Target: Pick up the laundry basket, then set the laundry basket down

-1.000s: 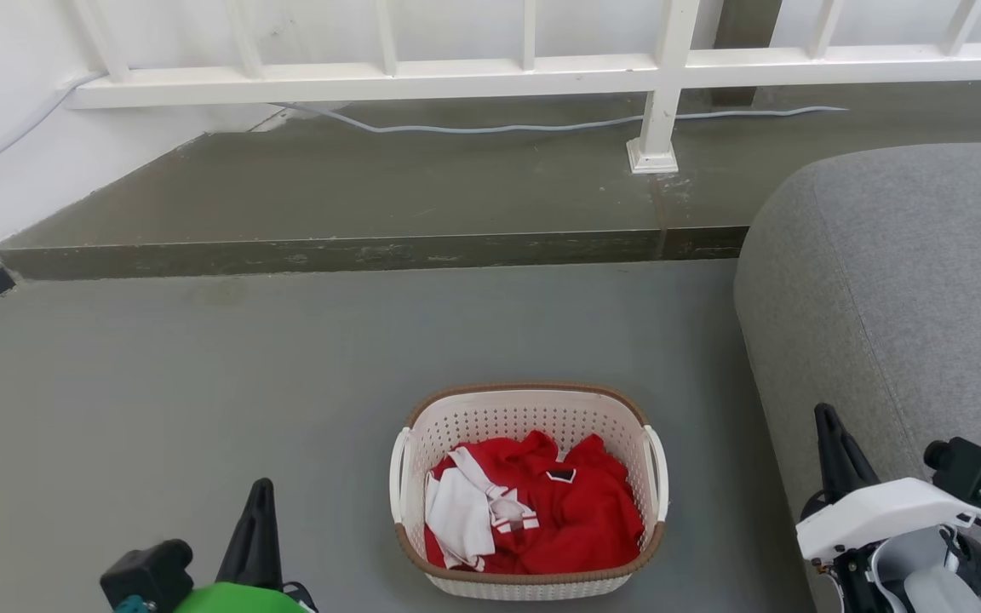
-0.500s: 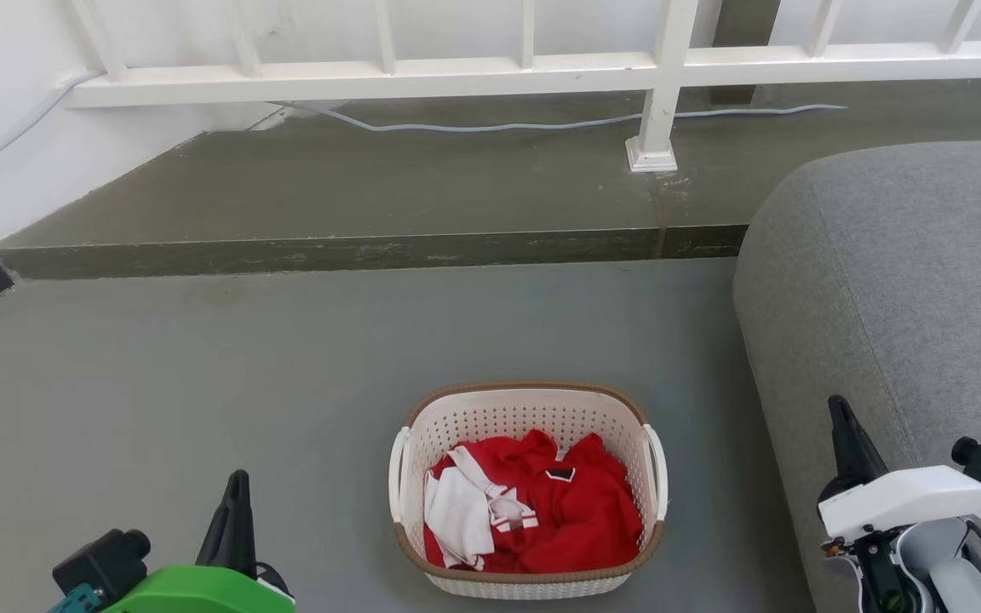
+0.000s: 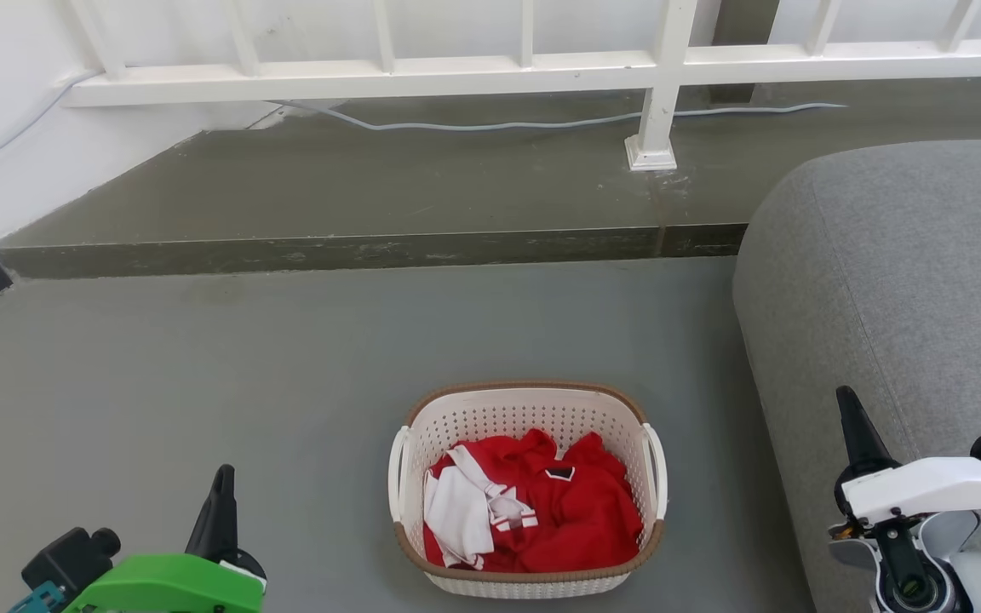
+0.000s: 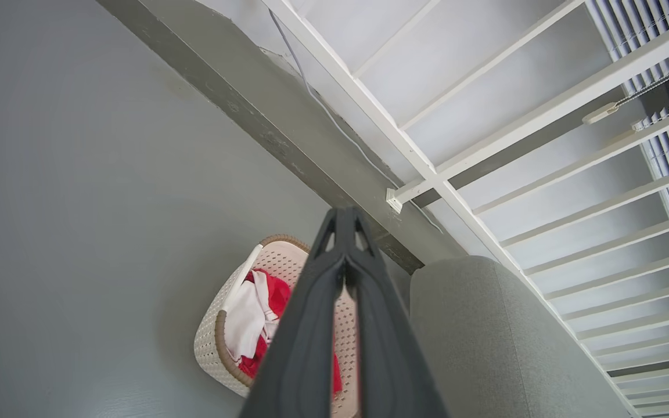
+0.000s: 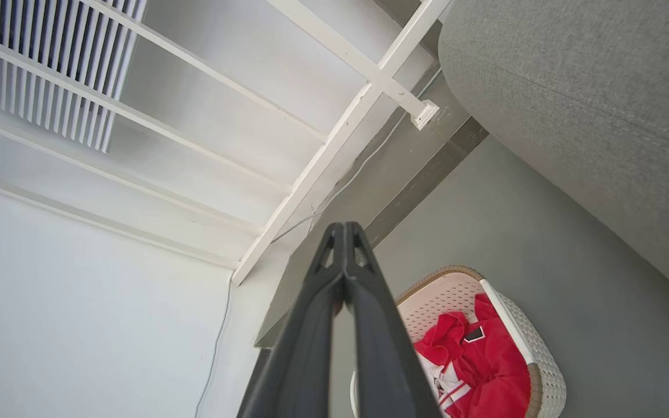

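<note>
Laundry basket [image 3: 524,419] upright on grey floor [image 3: 201,383], low centre of head view, just left of grey sofa [image 3: 899,281]. Inside: red garment [image 3: 580,515], white cloth [image 3: 456,511]. Small black patch [image 3: 560,474] on red, any writing too small to read. Left gripper [image 3: 222,477] left of basket, apart from it, fingers pressed together, empty. Right gripper [image 3: 850,402] over sofa edge, apart from basket, fingers pressed together, empty.

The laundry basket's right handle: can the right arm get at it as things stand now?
Probably yes. The right claw hangs shut near the grey sofa, apart from the laundry basket, and bare floor lies between it and the right handle. It must open first.
</note>
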Tool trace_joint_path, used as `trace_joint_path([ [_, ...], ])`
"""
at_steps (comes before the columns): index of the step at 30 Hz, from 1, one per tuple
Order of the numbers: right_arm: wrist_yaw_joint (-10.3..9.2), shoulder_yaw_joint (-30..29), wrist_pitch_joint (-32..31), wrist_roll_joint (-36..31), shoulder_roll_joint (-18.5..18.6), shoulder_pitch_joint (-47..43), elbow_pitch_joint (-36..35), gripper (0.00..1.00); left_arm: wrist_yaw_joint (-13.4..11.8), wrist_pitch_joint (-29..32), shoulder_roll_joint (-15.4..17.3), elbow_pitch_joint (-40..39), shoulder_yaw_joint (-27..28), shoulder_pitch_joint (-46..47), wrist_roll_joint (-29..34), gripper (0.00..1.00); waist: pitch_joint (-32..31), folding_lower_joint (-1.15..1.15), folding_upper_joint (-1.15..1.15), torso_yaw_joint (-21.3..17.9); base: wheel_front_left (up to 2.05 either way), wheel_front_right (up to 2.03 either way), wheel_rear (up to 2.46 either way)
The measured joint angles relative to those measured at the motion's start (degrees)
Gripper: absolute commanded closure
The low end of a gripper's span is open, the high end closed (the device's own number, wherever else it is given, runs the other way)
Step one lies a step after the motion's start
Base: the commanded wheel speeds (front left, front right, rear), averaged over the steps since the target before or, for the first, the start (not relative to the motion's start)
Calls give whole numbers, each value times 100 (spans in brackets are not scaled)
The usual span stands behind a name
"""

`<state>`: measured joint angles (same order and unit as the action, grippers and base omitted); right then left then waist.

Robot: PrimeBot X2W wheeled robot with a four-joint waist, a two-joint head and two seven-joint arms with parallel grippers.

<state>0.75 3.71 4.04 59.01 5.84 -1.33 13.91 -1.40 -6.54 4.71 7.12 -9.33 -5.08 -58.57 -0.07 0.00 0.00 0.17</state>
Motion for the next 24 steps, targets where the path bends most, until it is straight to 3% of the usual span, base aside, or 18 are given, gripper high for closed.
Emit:
trace_joint_path([
  [24, 324, -469, -441, 1838, -94, 232, 80, 100, 387, 356, 124, 322, 349, 334, -2049, 100, 16, 0, 0, -11, 0, 0, 0],
])
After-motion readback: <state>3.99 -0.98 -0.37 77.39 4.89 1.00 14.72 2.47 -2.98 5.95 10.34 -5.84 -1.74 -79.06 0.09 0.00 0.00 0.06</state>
